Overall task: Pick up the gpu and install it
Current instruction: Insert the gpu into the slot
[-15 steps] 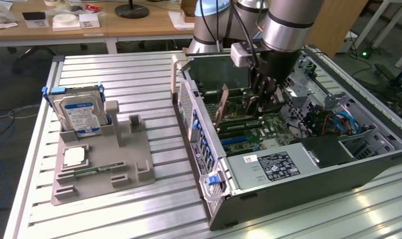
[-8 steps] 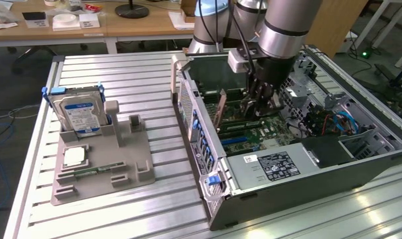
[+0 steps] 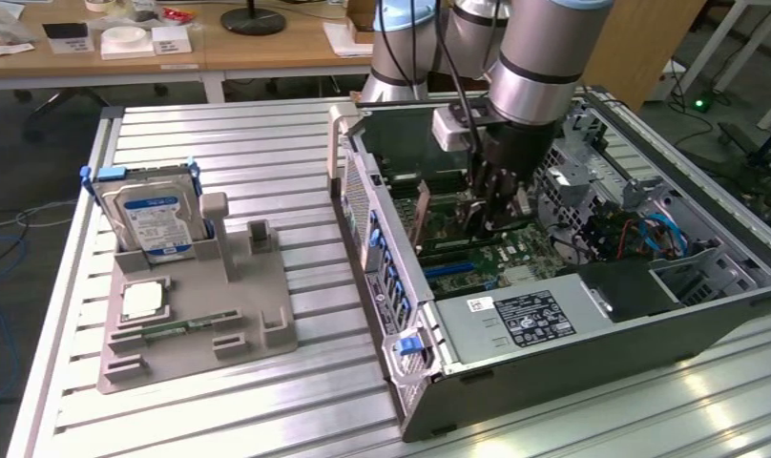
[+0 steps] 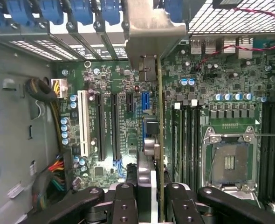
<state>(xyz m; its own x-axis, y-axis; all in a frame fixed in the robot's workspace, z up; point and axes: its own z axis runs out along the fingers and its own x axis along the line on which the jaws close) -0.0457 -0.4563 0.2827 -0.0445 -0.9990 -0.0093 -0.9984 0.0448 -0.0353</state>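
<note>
**GPU Held Edge-On Over the Motherboard, Not Yet Seen Seated**

A slatted metal worktop [image 3: 233,153] was seen carrying an open computer case [image 3: 552,315], laid on its side with the motherboard [image 4: 221,84] exposed. The arm [image 3: 538,57] had been lowered into the case, and the claw [image 4: 149,196] was found deep inside, just above the board.

The claw was seen pinching the gpu [image 4: 151,140]: its two fingers [image 4: 123,200] were pressed against either face of the thin card, which was held edge-on between them and reached away from the claw toward the rear wall of the case. The silver end bracket [image 4: 149,32] of the card was seen at the far end from the claw, up against the row of blue slot clips [image 4: 81,11]. Long black expansion slots [image 4: 100,126] were seen beside the card on one side of the claw; the memory slots [image 4: 186,135] and the empty processor socket [image 4: 228,161] lay on the other.

Well away from the claw, outside the case, a grey fixture tray [image 3: 195,315] was seen, with a hard drive [image 3: 156,219] standing in it and a memory stick [image 3: 169,331] lying flat.

The pick-up was judged done, since the card was in the claw and already inside the case. The installation was judged to be under way: the card appeared lined up with a slot, but whether its edge had been pushed fully home could not be told.
</note>
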